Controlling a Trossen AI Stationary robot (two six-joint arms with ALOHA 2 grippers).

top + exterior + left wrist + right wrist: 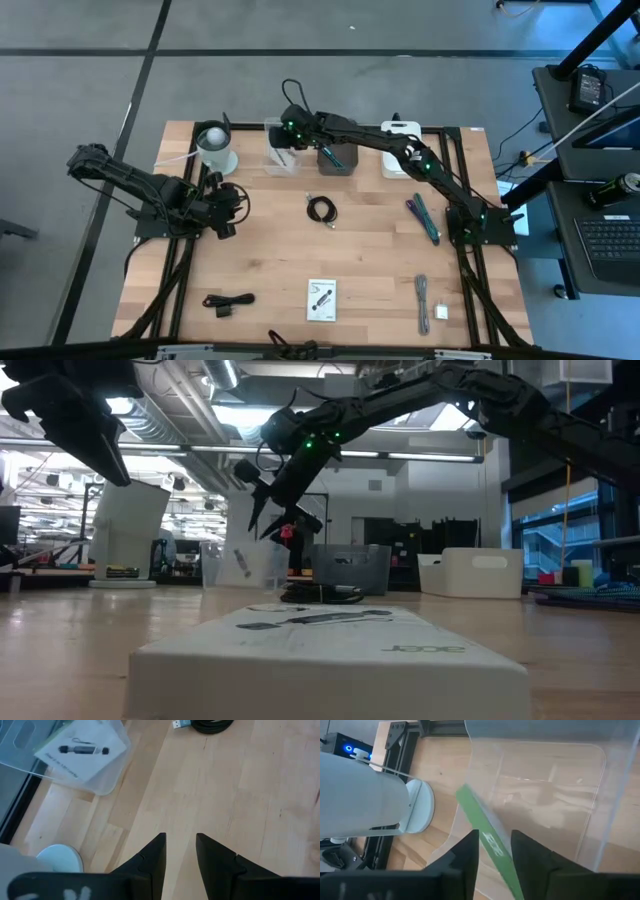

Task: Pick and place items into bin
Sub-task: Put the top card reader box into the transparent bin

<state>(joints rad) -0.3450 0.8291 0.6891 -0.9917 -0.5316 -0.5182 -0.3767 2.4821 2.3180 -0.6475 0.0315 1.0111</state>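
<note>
**Green-edged white packet in clear bin, drop done**

Right tool point(495, 837) reached across to the clear bin point(282, 150) at the far edge of the table point(370, 260), directly above its open top. Green edge of the white packet beneath that tool, which is empty, long axis slanting down into the bin, lower end already inside the walls. Already let go. Likely step: move the empty tool away.

Left tool point(180, 837) spread, empty, well above bare table just beside the whitish cup point(215, 148), waiting.

Count:
- Bins: three in a row, namely clear, grey bin point(337, 158), white bin point(400, 160).
- Already in the clear bin: one white packet point(82, 752).
- On the table: one black coiled cable point(321, 209) mid-table; one teal pen-like tool point(424, 218), long axis running roughly near-to-far, close to the right arm's base; one white printed card point(321, 299); one loose black cable point(228, 301) near the left front; one grey cable point(422, 298) with one small white block point(441, 312) just beside it.

Coiled cable between the arms, probably an easy reach for either.
</note>
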